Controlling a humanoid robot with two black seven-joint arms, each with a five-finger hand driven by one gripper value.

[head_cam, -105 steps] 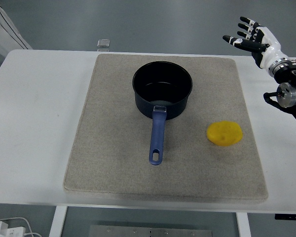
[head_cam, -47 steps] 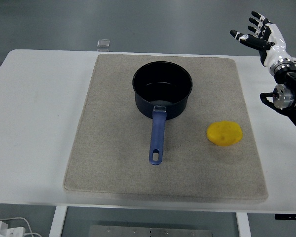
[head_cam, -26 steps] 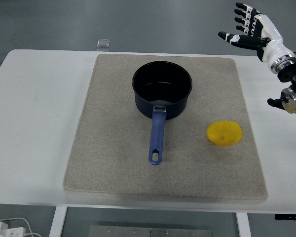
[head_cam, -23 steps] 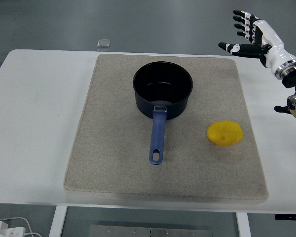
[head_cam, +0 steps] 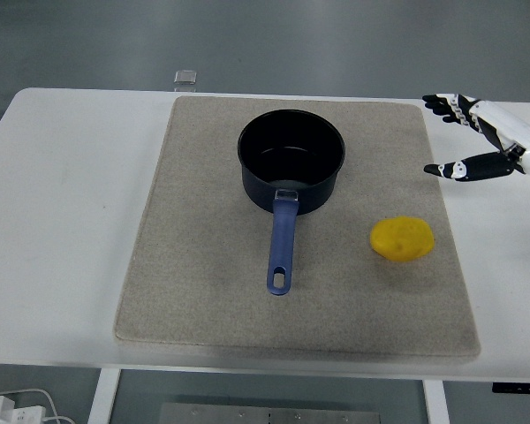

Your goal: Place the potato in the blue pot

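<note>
The right hand (head_cam: pixel 488 141) is hovering with fingers spread; it should be lowering onto the potato (head_cam: pixel 403 239) below-left, then carrying it further left over the blue pot (head_cam: pixel 291 161).

A white table (head_cam: pixel 62 203) with a beige mat (head_cam: pixel 203 291) stands on a grey floor (head_cam: pixel 274 44).

probably a lab: bare white table (head_cam: pixel 71 203), grey mat (head_cam: pixel 203 300), plain grey floor (head_cam: pixel 247 44)
</note>
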